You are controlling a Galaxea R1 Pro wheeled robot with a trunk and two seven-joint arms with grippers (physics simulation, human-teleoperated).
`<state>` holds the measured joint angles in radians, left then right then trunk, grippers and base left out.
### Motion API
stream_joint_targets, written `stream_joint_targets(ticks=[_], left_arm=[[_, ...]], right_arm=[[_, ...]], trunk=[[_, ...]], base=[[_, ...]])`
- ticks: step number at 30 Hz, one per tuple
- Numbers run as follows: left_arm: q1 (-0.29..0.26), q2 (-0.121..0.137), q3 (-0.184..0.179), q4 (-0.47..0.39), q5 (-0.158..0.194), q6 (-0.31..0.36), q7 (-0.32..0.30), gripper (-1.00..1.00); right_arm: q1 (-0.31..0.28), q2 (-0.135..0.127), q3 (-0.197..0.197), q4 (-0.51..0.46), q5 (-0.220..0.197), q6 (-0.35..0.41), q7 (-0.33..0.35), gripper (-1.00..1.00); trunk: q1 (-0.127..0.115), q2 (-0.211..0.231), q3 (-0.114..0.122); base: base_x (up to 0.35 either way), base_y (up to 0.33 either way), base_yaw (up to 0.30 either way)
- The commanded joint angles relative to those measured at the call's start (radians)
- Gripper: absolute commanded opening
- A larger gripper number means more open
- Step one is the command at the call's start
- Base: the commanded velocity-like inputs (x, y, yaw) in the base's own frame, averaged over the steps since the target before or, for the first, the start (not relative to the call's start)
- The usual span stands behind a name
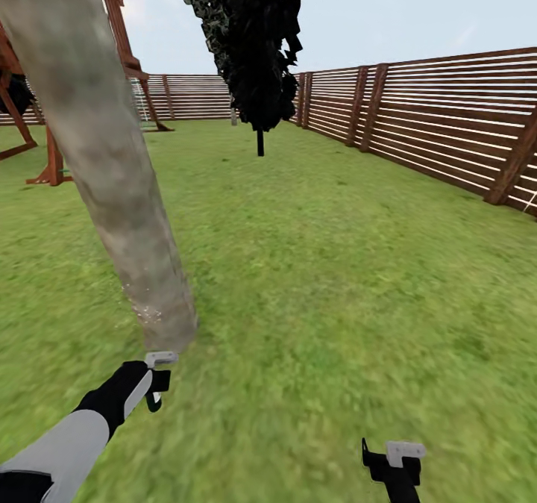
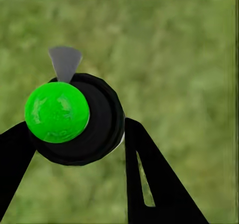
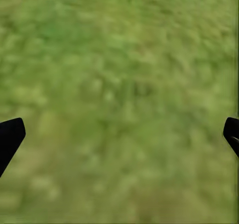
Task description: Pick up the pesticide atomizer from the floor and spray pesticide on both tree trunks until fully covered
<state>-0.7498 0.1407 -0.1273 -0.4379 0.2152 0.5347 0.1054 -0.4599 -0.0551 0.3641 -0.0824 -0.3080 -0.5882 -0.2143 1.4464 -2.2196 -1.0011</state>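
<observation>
The pesticide atomizer (image 2: 79,122), dark with a green cap, sits clamped in the left claw (image 1: 158,378) just beside the base of the tree trunk (image 1: 112,167), where pale specks (image 1: 149,313) cling. The right claw (image 1: 394,458) hangs wide over the grass (image 1: 335,264).

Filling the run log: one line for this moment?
left gripper: shut on atomizer | right gripper: open, over grass | tree trunk: whitish specks low
</observation>
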Motion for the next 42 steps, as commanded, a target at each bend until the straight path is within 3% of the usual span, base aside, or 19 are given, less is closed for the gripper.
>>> stream_joint_targets(ticks=[1,9,12,17,19,22,23,25,28,29,31,32,33,35,37,39,40,42], left_arm=[[0.000,0.001,-0.008,-0.002,0.010,0.005,0.008,-1.00],[0.000,-0.008,-0.008,-0.007,0.010,0.000,0.009,-1.00],[-0.016,-0.053,-0.012,-0.036,0.008,0.006,0.010,-1.00],[-0.106,-0.081,-0.014,-0.098,0.009,0.090,0.007,-1.00],[-0.118,-0.059,-0.011,-0.134,0.006,0.121,0.005,-1.00],[-0.111,0.044,-0.009,-0.139,0.009,0.126,-0.001,-1.00],[-0.109,0.056,-0.010,-0.139,0.008,0.126,-0.002,-1.00],[-0.111,0.047,-0.012,-0.141,0.009,0.127,-0.001,-1.00],[-0.132,-0.022,-0.014,-0.146,0.008,0.139,0.002,-1.00],[-0.141,-0.025,-0.013,-0.155,0.007,0.142,0.003,-1.00],[-0.145,-0.005,-0.011,-0.160,0.004,0.145,0.003,-1.00],[-0.144,0.024,-0.010,-0.161,0.006,0.146,0.003,-1.00],[-0.138,0.067,-0.010,-0.161,0.005,0.146,0.001,-1.00],[-0.133,0.083,-0.014,-0.161,0.001,0.146,0.001,-1.00],[-0.133,0.073,-0.016,-0.162,0.002,0.146,0.001,-1.00],[-0.145,-0.002,-0.018,-0.163,0.000,0.148,0.001,-1.00],[-0.148,-0.023,-0.018,-0.164,-0.001,0.153,0.002,-1.00],[-0.164,-0.034,-0.015,-0.171,0.005,0.171,0.001,-1.00]], right_arm=[[0.000,0.001,0.009,0.000,-0.004,-0.001,-0.005,1.00],[0.000,0.000,0.009,0.000,-0.004,-0.001,-0.005,1.00],[0.000,0.000,0.009,0.000,-0.005,-0.001,-0.005,1.00],[0.000,0.000,0.009,0.000,-0.005,-0.001,-0.005,1.00],[0.000,0.000,0.009,0.000,-0.005,-0.001,-0.005,1.00],[0.000,-0.001,0.008,0.000,-0.005,-0.001,-0.005,1.00],[0.000,-0.001,0.007,0.000,-0.005,-0.001,-0.005,1.00],[0.000,-0.002,0.008,0.000,-0.005,-0.001,-0.005,1.00],[0.000,-0.002,0.007,0.000,-0.005,-0.001,-0.005,1.00],[0.000,-0.002,0.007,0.000,-0.005,-0.001,-0.005,1.00],[0.000,-0.002,0.007,0.000,-0.005,-0.001,-0.005,1.00],[0.000,-0.002,0.007,0.000,-0.005,-0.001,-0.005,1.00],[0.000,-0.002,0.007,0.000,-0.005,-0.001,-0.006,1.00],[0.000,-0.002,0.007,0.000,-0.005,-0.001,-0.006,1.00],[0.000,-0.002,0.007,0.000,-0.005,-0.001,-0.006,1.00],[0.000,-0.002,0.007,0.000,-0.005,-0.001,-0.007,1.00],[0.000,-0.002,0.007,0.000,-0.005,-0.001,-0.007,1.00],[0.000,-0.002,0.007,0.000,-0.005,-0.001,-0.007,1.00]], trunk=[[0.000,0.000,-0.001],[0.000,0.000,-0.001],[0.000,0.000,-0.001],[0.000,0.000,-0.001],[0.000,0.000,-0.001],[0.000,0.000,-0.001],[0.000,0.000,-0.001],[0.000,0.000,-0.001],[0.000,0.000,-0.001],[0.000,0.000,-0.001],[0.000,0.000,-0.001],[0.000,0.000,-0.001],[0.000,0.000,-0.001],[0.000,0.000,-0.001],[0.000,0.000,-0.001],[0.000,0.000,-0.001],[0.000,0.000,-0.001],[0.000,0.000,-0.001]], base=[[0.194,-0.221,0.000],[0.155,-0.160,0.195],[0.009,-0.007,0.276],[0.000,0.000,0.097],[0.000,0.000,0.004],[0.000,0.000,0.000],[0.000,0.000,0.000],[0.000,0.000,0.000],[0.000,0.000,0.023],[0.000,0.000,0.189],[0.000,0.000,0.243],[0.000,0.000,0.266],[0.000,0.000,0.274],[0.000,0.000,0.275],[0.000,0.000,0.203],[0.000,0.000,0.039],[0.000,0.000,0.014],[0.000,0.000,0.005]])
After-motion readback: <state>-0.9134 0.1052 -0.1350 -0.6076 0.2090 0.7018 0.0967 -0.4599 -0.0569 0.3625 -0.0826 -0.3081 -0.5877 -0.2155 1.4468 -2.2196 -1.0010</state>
